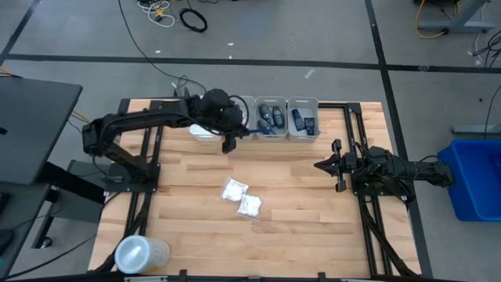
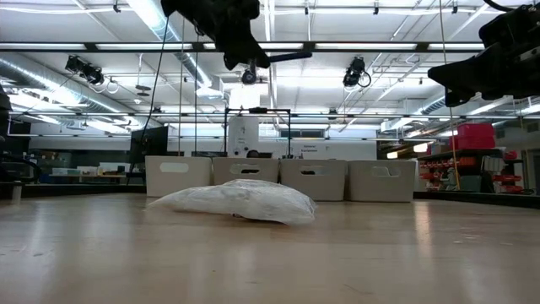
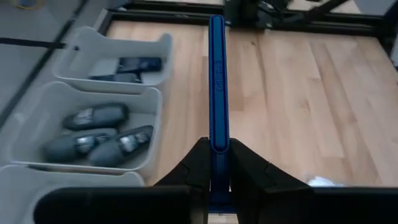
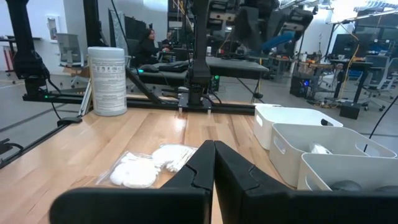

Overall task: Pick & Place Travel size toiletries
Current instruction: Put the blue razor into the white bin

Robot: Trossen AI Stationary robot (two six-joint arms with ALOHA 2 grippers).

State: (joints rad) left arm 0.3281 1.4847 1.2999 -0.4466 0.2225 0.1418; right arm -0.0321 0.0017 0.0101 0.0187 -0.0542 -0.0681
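Wooden table (image 1: 297,211), slatted top, dark frame rails along both sides.

Left arm reaches from the left edge toward the far edge. Left pincer (image 3: 217,163) hangs above the table just in front of the row of bins, clamped on a dark blue razor (image 3: 216,74); the handle juts straight out from between the fingers. Razor head not visible.

Right arm lies along the right side, raised off the table. Right pincer (image 4: 213,163) has fingers pressed together, holding nothing.

Clear round lidded tub (image 1: 141,254) upright at the near left corner.

Row of white bins along the far edge, near its middle. The leftmost bin (image 1: 202,131) is mostly hidden under the left arm in the high view. The next bin (image 1: 245,106) is partly covered; contents cannot be told. The third bin (image 3: 152,134) holds small dark oblong containers (image 3: 93,116), three showing in the left wrist view, lying flat. The rightmost bin (image 3: 166,46) holds dark flat items (image 3: 138,64); kind cannot be told.

Two white crinkly packets (image 1: 241,197) lie flat near the table's middle, touching each other, well apart from both pincers and from the bins.
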